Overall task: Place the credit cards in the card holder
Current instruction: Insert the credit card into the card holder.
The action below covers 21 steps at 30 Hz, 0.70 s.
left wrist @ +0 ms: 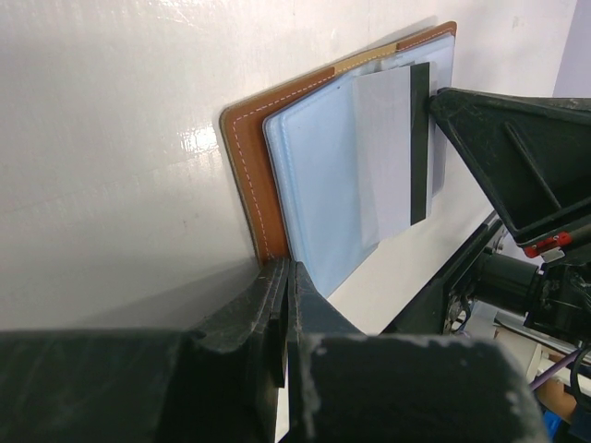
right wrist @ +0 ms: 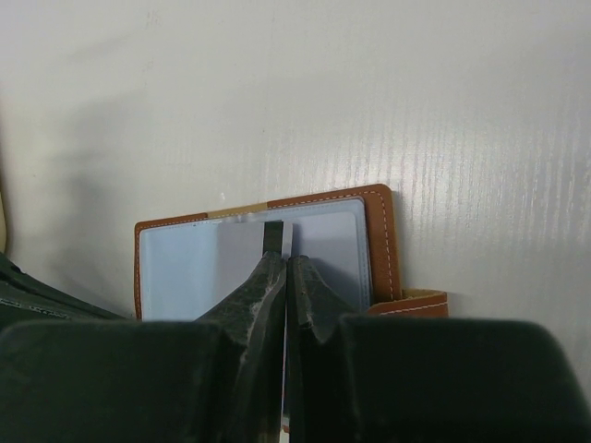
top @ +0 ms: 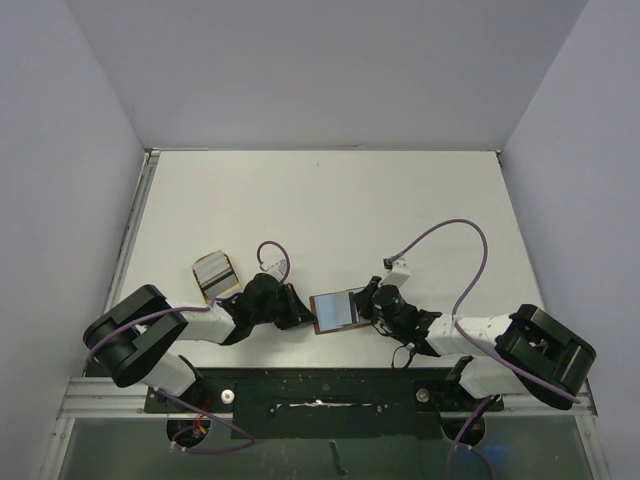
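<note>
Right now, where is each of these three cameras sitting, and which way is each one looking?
Top camera: fixed above and behind the arms, looking down on the table; both arms show, left hand and right hand meeting at the open card holder.
Left wrist camera: rides the left arm, looking along the shut left hand at the card holder; the right hand shows opposite.
Right wrist camera: rides the right arm, looking past the shut right hand at the card holder.
Shared: all three see the card holder.
</note>
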Tool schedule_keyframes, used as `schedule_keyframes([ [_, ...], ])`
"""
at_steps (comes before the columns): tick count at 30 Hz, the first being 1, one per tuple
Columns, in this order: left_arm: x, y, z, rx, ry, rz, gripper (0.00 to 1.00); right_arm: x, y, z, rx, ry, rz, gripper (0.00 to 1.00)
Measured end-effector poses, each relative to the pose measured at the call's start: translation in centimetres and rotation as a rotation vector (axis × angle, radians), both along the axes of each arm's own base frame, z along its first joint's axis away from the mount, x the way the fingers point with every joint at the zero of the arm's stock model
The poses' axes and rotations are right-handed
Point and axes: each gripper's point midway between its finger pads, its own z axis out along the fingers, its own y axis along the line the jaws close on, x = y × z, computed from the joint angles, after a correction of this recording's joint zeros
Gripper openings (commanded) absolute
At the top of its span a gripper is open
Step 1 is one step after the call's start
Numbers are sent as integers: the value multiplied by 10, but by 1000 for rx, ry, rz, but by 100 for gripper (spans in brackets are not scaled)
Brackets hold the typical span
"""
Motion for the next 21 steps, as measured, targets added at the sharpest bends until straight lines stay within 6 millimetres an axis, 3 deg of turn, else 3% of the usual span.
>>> schedule_keyframes([
  [16,0,0,0,9,-12,-9,0,-10,-7,-2,4,5,-9,0],
  [21,1,0,0,10,-15,-12,0,-8,-2,-3,-6,20,0,5],
])
